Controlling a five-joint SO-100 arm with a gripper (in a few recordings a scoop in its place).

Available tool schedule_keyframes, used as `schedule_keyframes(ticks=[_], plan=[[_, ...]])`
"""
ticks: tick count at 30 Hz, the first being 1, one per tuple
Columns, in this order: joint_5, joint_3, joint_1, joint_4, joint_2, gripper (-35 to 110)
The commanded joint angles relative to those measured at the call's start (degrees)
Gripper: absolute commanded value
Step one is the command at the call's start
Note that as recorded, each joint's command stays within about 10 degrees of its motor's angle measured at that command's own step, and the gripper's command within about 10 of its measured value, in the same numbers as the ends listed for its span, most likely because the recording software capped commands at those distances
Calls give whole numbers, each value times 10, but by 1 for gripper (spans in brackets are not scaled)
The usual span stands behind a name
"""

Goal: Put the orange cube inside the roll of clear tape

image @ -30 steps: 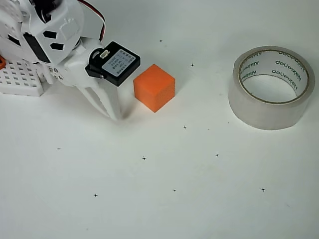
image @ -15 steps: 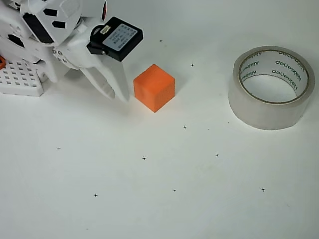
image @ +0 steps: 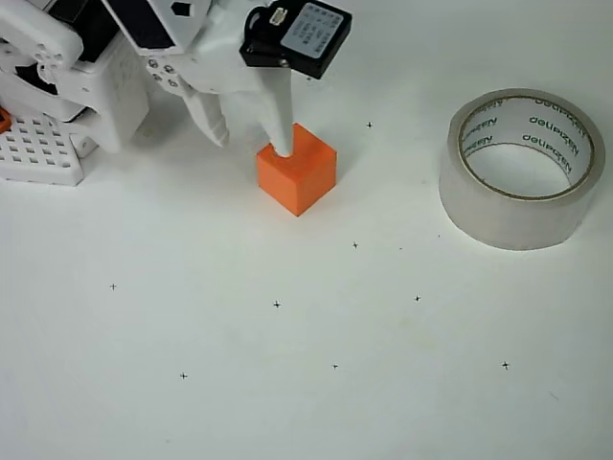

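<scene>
The orange cube (image: pixel 302 172) rests on the white table left of centre in the overhead view. My white gripper (image: pixel 254 149) hangs just up and left of it, open, with nothing between its fingers. One fingertip (image: pixel 283 149) overlaps the cube's top left corner; whether it touches I cannot tell. The other fingertip (image: pixel 221 140) is off to the cube's left. The roll of clear tape (image: pixel 498 222) lies flat at the right, hole up, with dark lettering on its white inner core and far from the gripper.
A white perforated block (image: pixel 38 153) with a tiny orange piece (image: pixel 3 120) sits at the left edge, under the arm's base. Small black cross marks dot the white table (image: pixel 306 364).
The gripper has swung right and toward the top of the picture, from the cube's left side to over its top left corner. Its fingers have spread apart. Cube and tape have not moved.
</scene>
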Motion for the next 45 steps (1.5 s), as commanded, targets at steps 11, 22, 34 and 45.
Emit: schedule_keyframes(ticks=[11,22,34,45], plan=[[20,-99,-49,-61,-134,39],[30,-129,-73,-68,-209,39],[40,-130,-81,-110,-284,43],[23,-117,-67,-137,-320,43]])
